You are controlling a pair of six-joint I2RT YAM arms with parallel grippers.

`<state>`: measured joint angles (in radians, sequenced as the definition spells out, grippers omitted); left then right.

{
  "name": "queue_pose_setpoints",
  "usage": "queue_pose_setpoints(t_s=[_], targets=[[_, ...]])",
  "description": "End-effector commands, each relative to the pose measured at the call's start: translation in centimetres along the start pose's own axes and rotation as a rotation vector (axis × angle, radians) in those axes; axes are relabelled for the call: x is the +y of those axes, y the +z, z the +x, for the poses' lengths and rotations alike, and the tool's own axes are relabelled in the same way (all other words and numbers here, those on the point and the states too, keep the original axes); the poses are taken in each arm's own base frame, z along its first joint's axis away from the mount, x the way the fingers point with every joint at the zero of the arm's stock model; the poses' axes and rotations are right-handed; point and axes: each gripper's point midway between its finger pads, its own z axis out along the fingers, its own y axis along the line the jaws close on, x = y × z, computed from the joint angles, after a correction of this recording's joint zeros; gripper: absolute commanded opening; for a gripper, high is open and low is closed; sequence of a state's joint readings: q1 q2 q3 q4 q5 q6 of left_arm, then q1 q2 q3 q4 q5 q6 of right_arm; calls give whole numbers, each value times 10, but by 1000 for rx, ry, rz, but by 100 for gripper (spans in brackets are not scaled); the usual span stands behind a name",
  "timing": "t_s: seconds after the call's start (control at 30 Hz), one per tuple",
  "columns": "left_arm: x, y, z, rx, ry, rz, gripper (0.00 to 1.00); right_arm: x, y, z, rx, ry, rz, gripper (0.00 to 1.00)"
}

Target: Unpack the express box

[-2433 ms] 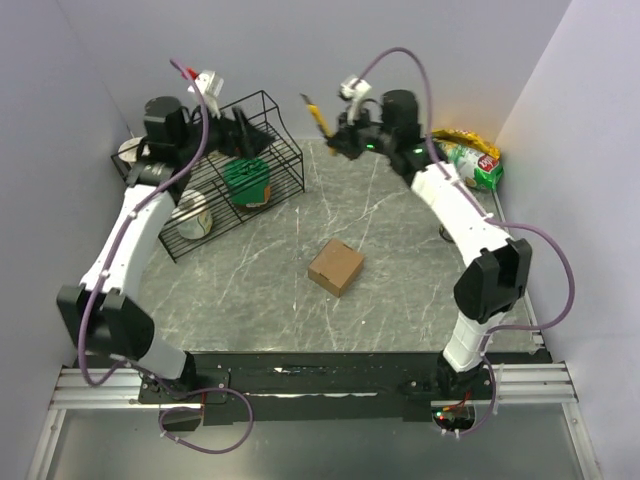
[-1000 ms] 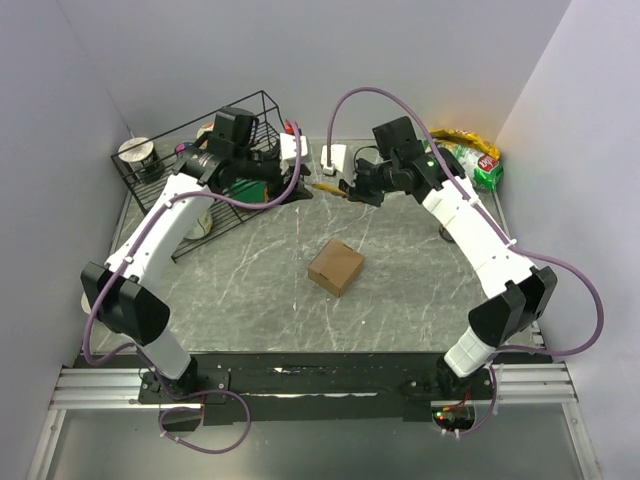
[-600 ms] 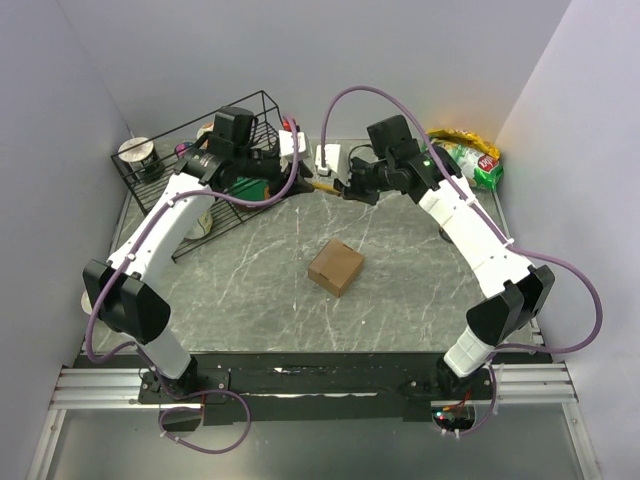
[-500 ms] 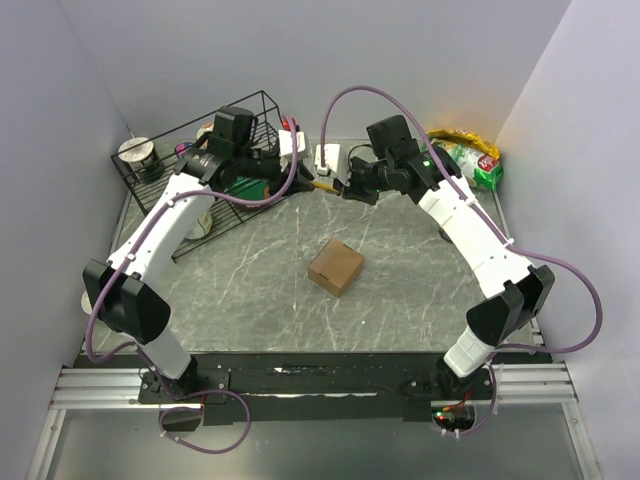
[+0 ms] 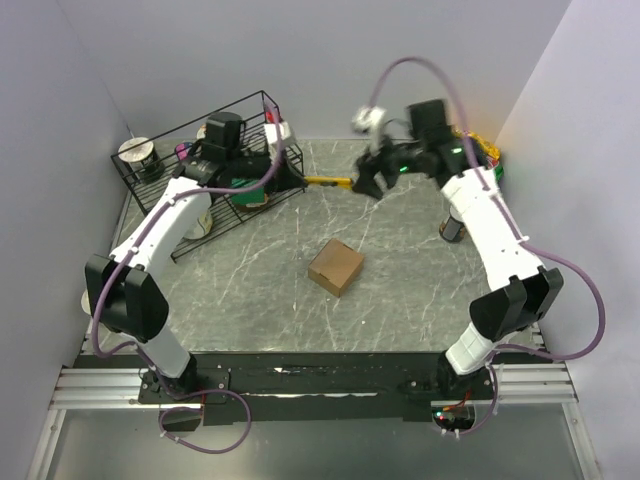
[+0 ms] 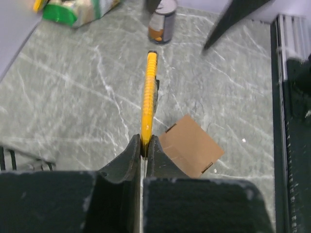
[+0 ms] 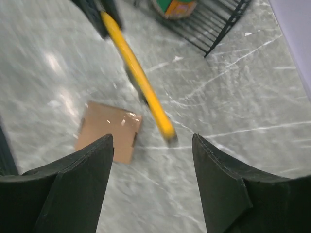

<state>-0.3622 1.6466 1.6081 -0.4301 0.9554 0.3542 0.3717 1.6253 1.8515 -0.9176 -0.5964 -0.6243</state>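
Backed away, the right pincer gaped empty; the left pincer clenched the yellow cutter by its tail. Against the shut express box on the table, that thin hold might twist loose.

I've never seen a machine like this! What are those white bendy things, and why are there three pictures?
Those are two robot arms, left and right, bolted to a table. Each ends in a two-finger claw. The big picture looks down from above. The other two come from little cameras on the wrists, so each shows its own claw's black fingers.

On the table sits a small brown cardboard box, closed, which the robot should unpack. There is also a black wire rack, a green snack bag and a small can.

The left claw pinches one end of a long yellow tool, probably a cutter. The right claw is open and holds nothing.
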Motion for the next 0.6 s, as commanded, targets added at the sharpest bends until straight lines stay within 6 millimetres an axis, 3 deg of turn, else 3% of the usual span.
queue_pose_setpoints(t_s=[0.0,0.2,0.57], targets=[[5,-22,-33,-147,-126,-3,1,-13,-53,-32,-242,242,-101,73],[-13,-25,-36,-188,-230,82,1,16,-56,-36,-335,268,-292,71],[-19,-25,-46,-185,-261,175,1,3,-29,-40,-343,265,-339,73]])
